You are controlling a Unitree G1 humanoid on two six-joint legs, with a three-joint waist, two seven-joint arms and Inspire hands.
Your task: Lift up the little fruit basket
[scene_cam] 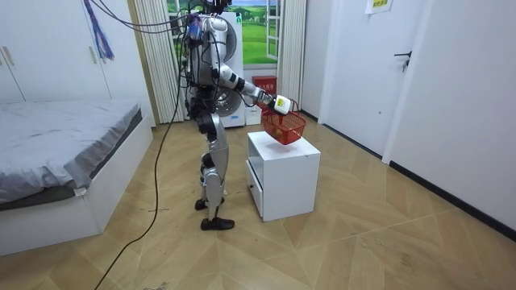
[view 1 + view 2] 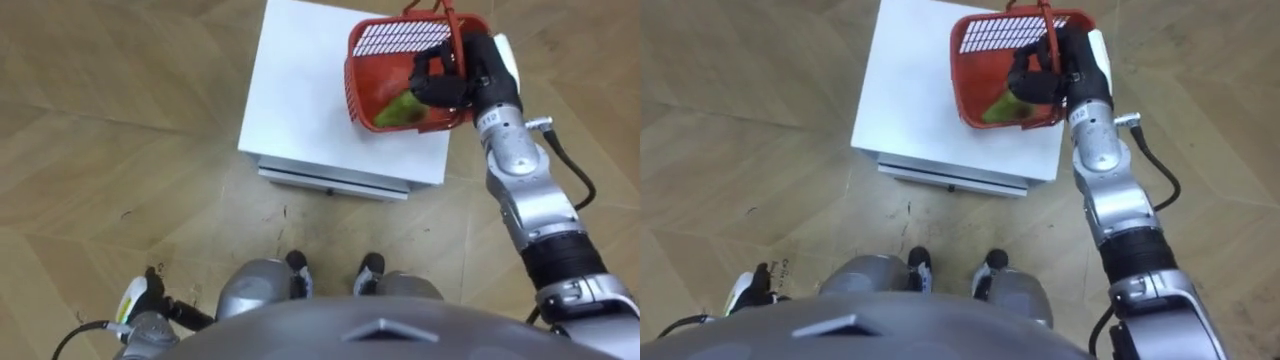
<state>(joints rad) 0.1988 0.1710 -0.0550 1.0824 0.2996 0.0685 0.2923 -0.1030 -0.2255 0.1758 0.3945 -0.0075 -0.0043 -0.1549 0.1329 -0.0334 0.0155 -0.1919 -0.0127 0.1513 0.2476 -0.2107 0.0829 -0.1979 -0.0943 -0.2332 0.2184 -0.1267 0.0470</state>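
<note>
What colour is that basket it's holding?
The basket is red, clearest in the left eye view.

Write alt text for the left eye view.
The right hand grips the handle of a red basket with a green fruit inside, tilted over the far right corner of a white cabinet. The left hand hangs low at lower left, over wood floor.

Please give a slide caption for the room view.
Robot's right hand holds the red fruit basket over the white cabinet.

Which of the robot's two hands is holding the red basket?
The right hand, curled round the handle of the red plastic mesh basket over the white cabinet; the left hand hangs low, far from it.
</note>
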